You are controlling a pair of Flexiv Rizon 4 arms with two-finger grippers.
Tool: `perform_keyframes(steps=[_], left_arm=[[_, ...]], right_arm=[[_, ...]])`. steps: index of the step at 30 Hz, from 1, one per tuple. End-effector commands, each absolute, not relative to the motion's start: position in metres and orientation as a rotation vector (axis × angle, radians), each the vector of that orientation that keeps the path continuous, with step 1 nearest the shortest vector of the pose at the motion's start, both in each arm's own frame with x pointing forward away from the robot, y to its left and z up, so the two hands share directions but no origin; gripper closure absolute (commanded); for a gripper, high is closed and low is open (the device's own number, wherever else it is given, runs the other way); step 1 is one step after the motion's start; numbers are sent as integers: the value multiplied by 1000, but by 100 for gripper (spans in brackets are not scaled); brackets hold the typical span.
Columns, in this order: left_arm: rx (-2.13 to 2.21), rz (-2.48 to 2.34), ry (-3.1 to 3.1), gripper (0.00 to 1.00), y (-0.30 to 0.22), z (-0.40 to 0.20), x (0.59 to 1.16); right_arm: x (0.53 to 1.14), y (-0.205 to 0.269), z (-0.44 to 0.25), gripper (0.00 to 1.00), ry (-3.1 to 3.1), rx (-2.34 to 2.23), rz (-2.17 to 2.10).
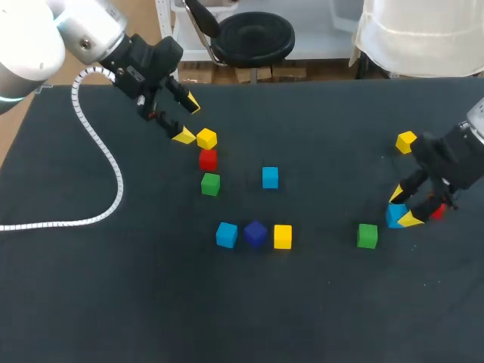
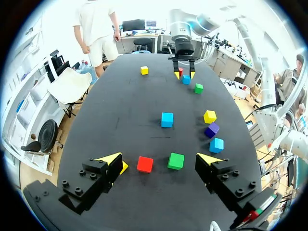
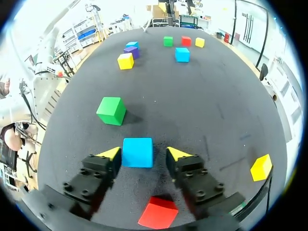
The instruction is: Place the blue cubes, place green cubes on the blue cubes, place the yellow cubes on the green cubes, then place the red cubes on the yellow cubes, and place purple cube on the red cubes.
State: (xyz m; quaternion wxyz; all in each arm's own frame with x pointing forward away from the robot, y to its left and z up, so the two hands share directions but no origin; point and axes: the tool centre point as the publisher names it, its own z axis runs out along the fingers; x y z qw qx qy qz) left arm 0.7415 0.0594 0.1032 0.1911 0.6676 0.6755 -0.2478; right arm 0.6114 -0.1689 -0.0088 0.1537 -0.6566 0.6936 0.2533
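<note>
My right gripper (image 1: 403, 207) (image 3: 143, 155) is down at the table on the right, open, with a blue cube (image 1: 394, 215) (image 3: 137, 152) between its fingers. One finger is against the cube and a thin gap shows at the other. A red cube (image 3: 159, 212) lies just behind it, a green cube (image 1: 367, 235) (image 3: 111, 110) ahead and to the side. My left gripper (image 1: 188, 119) (image 2: 161, 161) hangs wide open at the far left, beside a column of yellow (image 1: 206, 138), red (image 1: 208, 159) (image 2: 145, 164) and green (image 1: 210, 184) (image 2: 176, 160) cubes.
At mid-table a blue (image 1: 226, 234), a purple (image 1: 255, 234) and a yellow cube (image 1: 282, 236) sit in a row. Another blue cube (image 1: 270, 178) stands alone behind them. A lone yellow cube (image 1: 406, 141) (image 3: 261, 167) lies at the far right. A white cable (image 1: 106, 155) trails over the table's left part.
</note>
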Motion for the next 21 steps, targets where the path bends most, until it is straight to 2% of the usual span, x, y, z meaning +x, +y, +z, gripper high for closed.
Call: perform_keyframes(steps=[1,10,21], left_arm=[[1876,-694,1898,0,60,103,741],[1876,-694,1898,0,60,103,741],[1876,-694,1898,0,60,103,741]], right_arm=[[611,-168,-9,100,1996,-1876,722],[615,-160,-6,100,2049,-1866,704],[624,-128,15,100,2171,-1804,673]])
